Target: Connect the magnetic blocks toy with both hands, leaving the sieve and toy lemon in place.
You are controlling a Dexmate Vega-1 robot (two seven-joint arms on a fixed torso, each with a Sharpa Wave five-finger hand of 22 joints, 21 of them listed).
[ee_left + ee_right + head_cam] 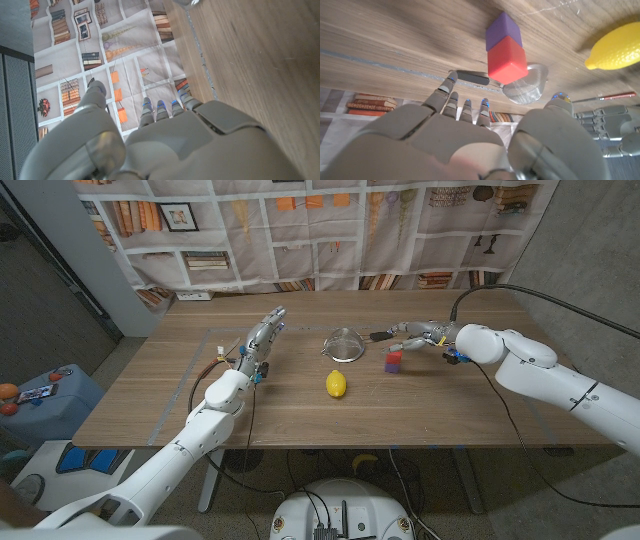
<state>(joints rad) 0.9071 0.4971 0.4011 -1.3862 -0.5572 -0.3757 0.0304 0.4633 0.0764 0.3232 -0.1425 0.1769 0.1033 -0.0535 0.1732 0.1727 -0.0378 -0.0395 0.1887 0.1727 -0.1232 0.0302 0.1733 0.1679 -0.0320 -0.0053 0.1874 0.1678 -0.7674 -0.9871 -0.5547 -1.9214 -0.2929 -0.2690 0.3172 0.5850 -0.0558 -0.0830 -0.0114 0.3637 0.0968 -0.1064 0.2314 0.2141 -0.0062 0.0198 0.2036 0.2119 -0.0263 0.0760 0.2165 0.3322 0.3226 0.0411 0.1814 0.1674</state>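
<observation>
The left hand (264,338) reaches forward, fingers extended and apart. The right hand (415,335) hovers with fingers spread, holding nothing.

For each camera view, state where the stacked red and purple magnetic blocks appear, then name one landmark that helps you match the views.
Head view: the magnetic blocks stand on the table, right of the sieve, just in front of the right hand.
Left wrist view: the blocks are not in this picture.
Right wrist view: the blocks stand past the right hand's fingertips, red on top of purple.
Shared landmark: the toy lemon, seen in the head and right wrist views.
</observation>
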